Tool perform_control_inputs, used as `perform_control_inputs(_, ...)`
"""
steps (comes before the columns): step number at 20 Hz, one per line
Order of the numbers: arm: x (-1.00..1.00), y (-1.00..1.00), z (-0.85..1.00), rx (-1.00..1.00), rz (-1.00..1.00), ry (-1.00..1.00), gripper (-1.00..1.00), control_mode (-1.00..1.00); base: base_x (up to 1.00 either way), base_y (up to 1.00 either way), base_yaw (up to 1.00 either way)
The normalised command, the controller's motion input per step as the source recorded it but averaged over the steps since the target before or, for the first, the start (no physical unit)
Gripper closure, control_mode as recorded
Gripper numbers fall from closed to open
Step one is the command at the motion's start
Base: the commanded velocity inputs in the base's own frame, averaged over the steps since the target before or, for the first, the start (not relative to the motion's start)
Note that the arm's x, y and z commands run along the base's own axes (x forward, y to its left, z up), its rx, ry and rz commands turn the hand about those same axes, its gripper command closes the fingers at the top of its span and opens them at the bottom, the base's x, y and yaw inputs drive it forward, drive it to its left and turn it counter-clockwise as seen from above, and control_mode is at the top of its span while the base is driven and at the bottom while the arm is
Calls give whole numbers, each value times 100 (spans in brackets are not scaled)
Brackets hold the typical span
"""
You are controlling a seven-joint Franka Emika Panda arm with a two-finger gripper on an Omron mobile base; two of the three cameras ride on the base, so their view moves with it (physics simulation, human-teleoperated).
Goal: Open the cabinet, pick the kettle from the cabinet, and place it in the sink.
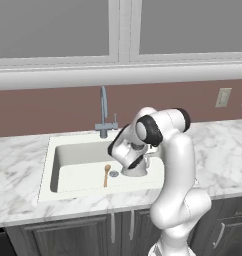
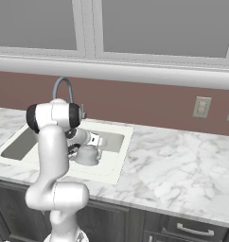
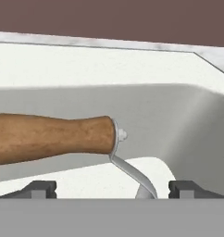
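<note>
Kettle (image 2: 88, 155) sits in sink (image 1: 53, 150) near its right wall; fingers (image 3: 40, 189) spread wide beside its handle.

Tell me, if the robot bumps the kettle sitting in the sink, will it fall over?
Probably not. The kettle looks squat and wide, resting on the flat floor of the sink, so it should slide rather than tip. Its wooden handle bar hangs on thin wire, which may swing if nudged. The open gripper is beside that bar, so a bump seems possible.
</note>
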Motion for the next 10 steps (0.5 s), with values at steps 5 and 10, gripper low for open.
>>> perform_control_inputs(5,-8,8,-1,0,-13,0,-100,-100,0,0,0)
perform_control_inputs(10,-20,8,0,0,-14,0,-100,-100,0,0,0)
